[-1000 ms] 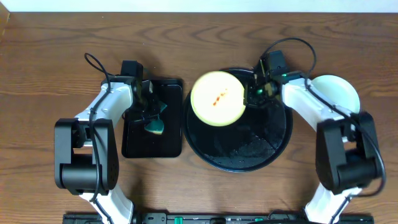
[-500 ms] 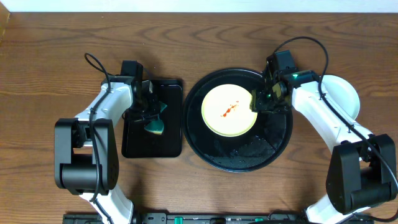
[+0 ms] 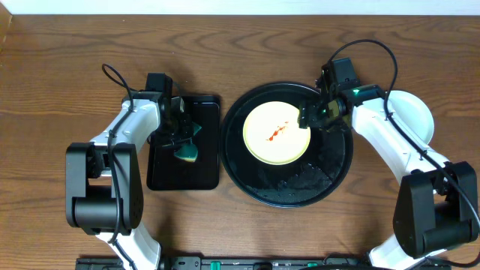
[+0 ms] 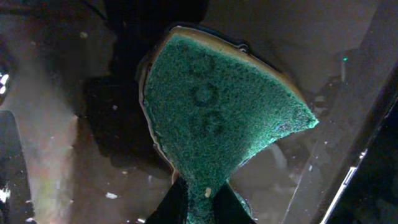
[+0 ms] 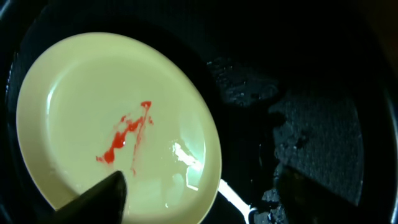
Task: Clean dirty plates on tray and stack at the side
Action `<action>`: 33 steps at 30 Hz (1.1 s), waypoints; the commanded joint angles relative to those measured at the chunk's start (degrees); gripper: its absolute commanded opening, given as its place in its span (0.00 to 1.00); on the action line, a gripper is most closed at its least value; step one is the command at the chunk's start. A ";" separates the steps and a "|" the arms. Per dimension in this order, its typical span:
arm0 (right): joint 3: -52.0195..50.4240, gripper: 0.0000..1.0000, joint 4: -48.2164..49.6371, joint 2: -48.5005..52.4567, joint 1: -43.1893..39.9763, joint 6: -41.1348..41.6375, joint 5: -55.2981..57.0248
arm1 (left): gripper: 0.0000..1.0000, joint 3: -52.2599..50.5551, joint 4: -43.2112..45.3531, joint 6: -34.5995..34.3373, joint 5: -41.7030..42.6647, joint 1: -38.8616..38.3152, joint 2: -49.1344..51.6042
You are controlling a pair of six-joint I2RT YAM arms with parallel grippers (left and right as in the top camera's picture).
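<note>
One yellow plate (image 3: pixel 277 133) lies flat in the one round tray (image 3: pixel 289 191), left of centre, with one red smear (image 3: pixel 276 133) at its middle. The right gripper (image 3: pixel 311 116) hangs at the plate's right rim, jaws apart and empty. Both fingers show at the wrist. Pale plates (image 3: pixel 411 109) lie right of the tray, partly under the arm, count unclear. The left gripper (image 3: pixel 182 142) pinches one green sponge (image 3: pixel 187 152) over one small tray (image 3: pixel 202 176).

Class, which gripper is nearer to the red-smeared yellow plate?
Right. The right gripper is at the yellow plate's right edge. The left gripper is well off to the plate's left, over the rectangular tray, holding a green sponge.
</note>
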 commanded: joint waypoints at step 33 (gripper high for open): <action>-3.85 0.01 3.61 9.88 1.07 1.57 -0.83 | 0.07 -0.66 -1.36 0.98 -0.79 -0.22 1.27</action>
